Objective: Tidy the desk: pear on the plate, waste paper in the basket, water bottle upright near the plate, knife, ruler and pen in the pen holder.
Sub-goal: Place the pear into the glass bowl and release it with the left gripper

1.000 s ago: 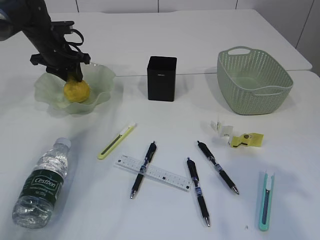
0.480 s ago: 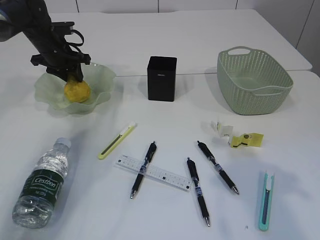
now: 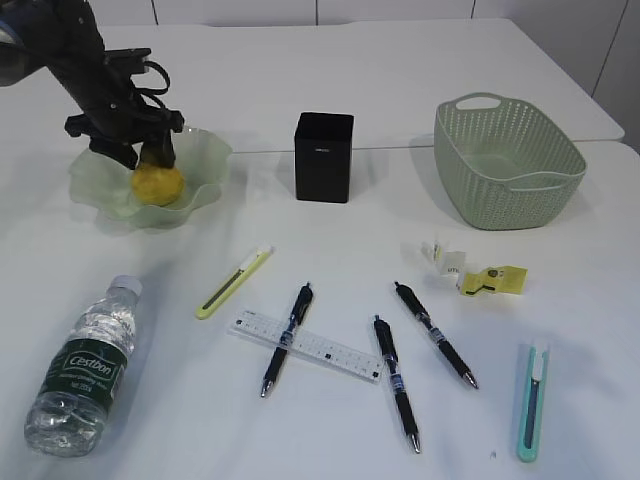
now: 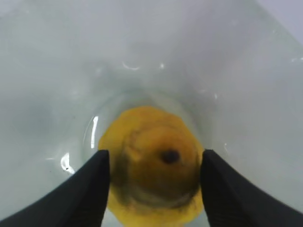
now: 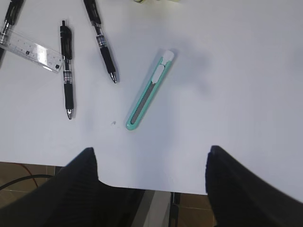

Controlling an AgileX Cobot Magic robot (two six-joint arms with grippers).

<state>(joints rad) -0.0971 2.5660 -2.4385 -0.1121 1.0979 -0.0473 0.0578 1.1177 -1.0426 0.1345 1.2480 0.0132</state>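
Exterior view: three black pens, two utility knives, one yellow pear in wavy green glass plate, black left gripper spread open astride it.

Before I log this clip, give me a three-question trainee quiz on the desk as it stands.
1. True or false: the yellow pear sits on the wavy green glass plate.
2. How many black pens lie on the table? A) two B) three C) four
3. Fill in: the clear plastic water bottle is lying on its ____.

Key: 1 true. 2 B; one crosses the clear ruler, two more lie right of it. 3 side.
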